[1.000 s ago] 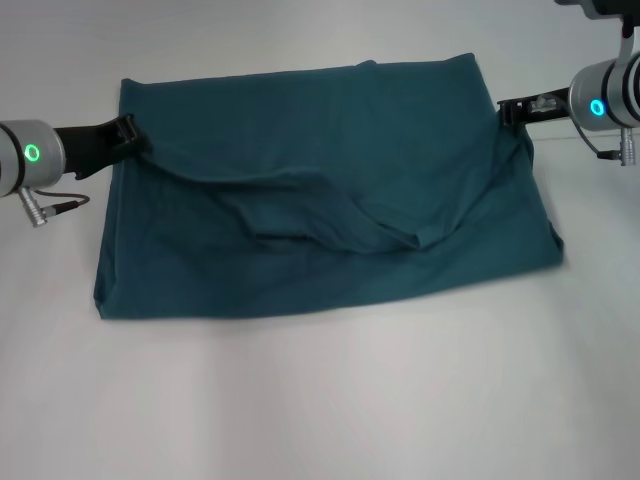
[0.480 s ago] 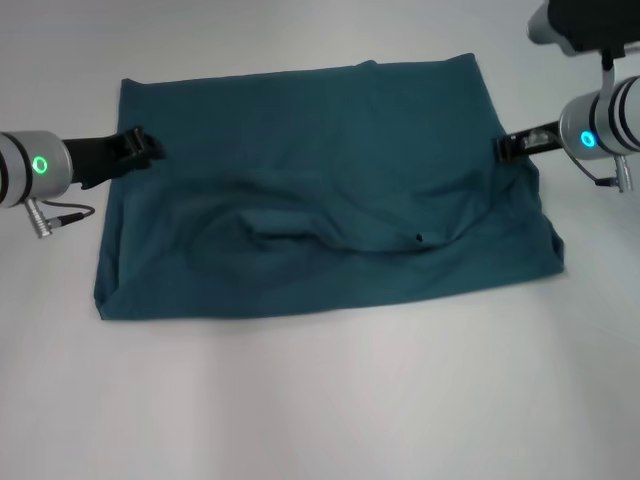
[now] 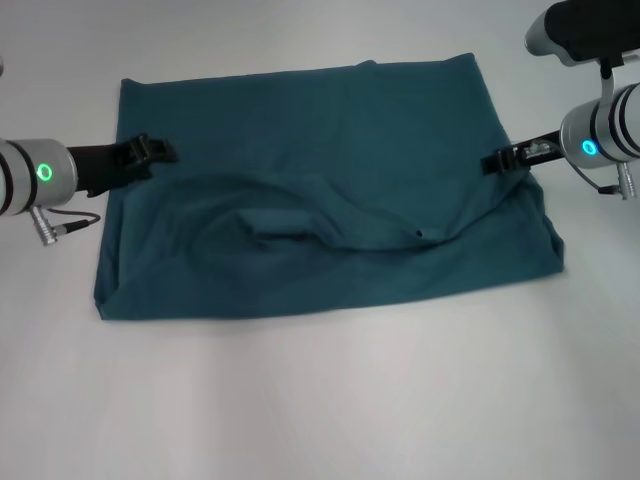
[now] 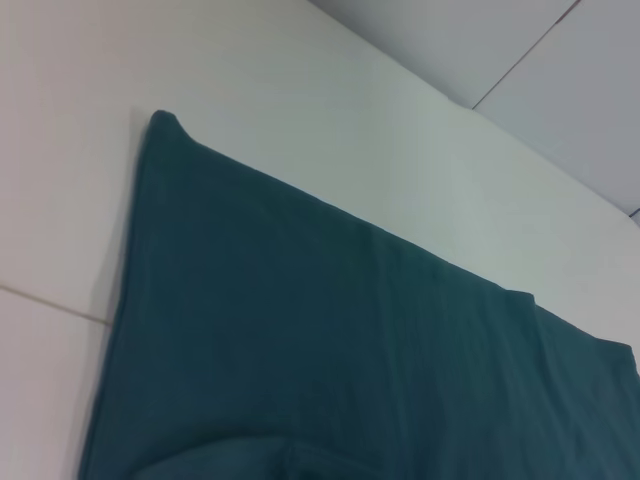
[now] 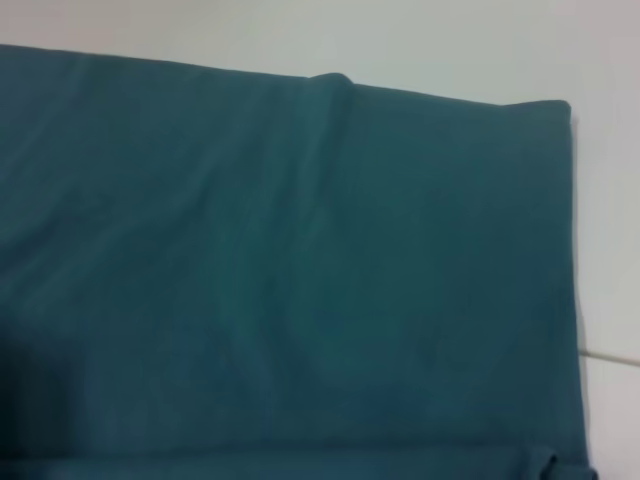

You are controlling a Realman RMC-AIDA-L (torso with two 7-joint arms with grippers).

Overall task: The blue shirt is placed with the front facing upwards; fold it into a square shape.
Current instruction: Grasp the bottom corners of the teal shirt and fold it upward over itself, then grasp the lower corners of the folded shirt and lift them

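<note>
The blue shirt (image 3: 330, 190) is spread on the white table (image 3: 320, 400), folded to a wide rectangle with a rumpled fold across its middle. The left gripper (image 3: 160, 152) is placed over the shirt's left edge, the right gripper (image 3: 492, 162) over its right edge. The left gripper's fingers are not clenched; whether the right gripper's are cannot be told.

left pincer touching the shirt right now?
Cannot tell. Head view: left pincer overlaps the blue shirt at its left edge, but neither contact nor a gap shows plainly.
</note>
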